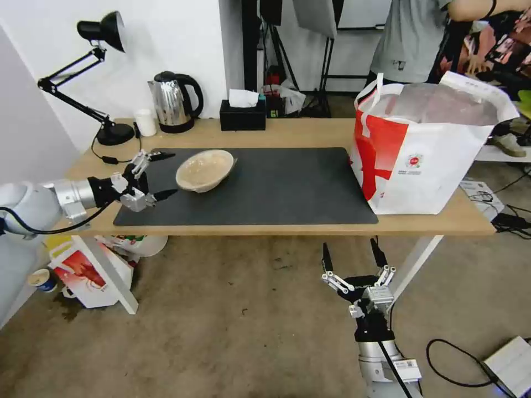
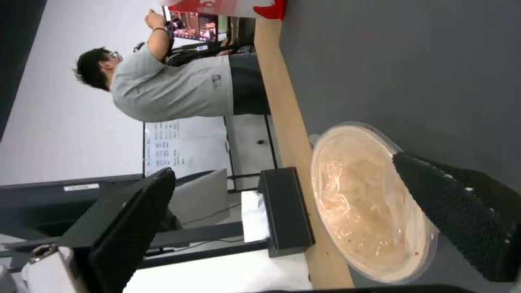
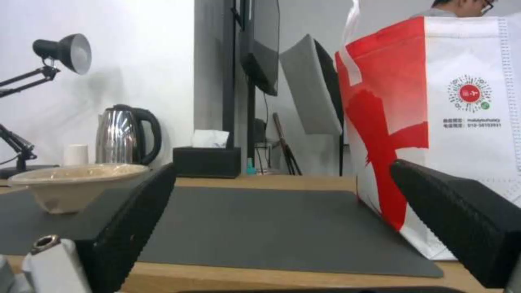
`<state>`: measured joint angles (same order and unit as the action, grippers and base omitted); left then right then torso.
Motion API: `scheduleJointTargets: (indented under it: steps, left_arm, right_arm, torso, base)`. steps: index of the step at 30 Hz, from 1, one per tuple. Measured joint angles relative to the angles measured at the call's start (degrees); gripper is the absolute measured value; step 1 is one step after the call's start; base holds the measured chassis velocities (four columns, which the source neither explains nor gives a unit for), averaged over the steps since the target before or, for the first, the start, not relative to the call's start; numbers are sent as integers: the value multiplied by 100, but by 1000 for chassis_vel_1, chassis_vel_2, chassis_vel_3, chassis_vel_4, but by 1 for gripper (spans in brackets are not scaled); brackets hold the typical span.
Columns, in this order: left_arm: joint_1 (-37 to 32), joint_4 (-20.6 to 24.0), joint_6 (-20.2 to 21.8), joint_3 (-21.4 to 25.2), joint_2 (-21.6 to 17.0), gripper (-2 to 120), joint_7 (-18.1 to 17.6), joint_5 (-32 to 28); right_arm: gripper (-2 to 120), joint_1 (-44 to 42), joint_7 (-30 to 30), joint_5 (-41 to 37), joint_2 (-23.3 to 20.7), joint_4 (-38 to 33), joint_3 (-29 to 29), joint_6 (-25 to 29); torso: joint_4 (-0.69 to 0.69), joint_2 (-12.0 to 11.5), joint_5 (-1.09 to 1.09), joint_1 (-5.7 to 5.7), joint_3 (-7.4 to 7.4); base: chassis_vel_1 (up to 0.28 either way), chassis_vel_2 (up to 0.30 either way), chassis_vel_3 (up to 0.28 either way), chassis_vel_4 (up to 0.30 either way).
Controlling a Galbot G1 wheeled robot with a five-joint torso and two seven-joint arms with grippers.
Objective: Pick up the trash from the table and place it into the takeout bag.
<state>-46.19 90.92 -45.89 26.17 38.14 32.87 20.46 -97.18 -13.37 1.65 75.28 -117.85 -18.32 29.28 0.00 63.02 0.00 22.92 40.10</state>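
On the mat [image 1: 265,182], beige bowl [image 1: 204,170] sits mouth-up; left gripper [image 1: 164,175] jaws wide beside it.

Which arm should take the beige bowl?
Left. The left pincer is open beside the beige bowl on the mat. The right pincer is open in front of the table edge, near the takeout bag.

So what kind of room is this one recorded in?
Probably a lab or studio workspace: a light-wood table with desk lamp and kettle, bare floor with loose cables, equipment stands behind.
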Motion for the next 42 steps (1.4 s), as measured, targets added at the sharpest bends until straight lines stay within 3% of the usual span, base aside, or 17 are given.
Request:
scheduleJointTargets:
  steps: [21, 42]
  left_arm:
    - [630, -210, -2, -691, 195, 100, 164, 133]
    - [993, -418, -2, -991, 359, 100, 389, 349]
  right_arm:
    - [100, 0, 0, 0, 0, 0, 0, 0]
    - [100, 0, 0, 0, 0, 0, 0, 0]
  torso:
    - [0, 0, 0, 0, 0]
    - [0, 0, 0, 0, 1]
  base:
    - [0, 0, 0, 0]
    - [0, 0, 0, 0]
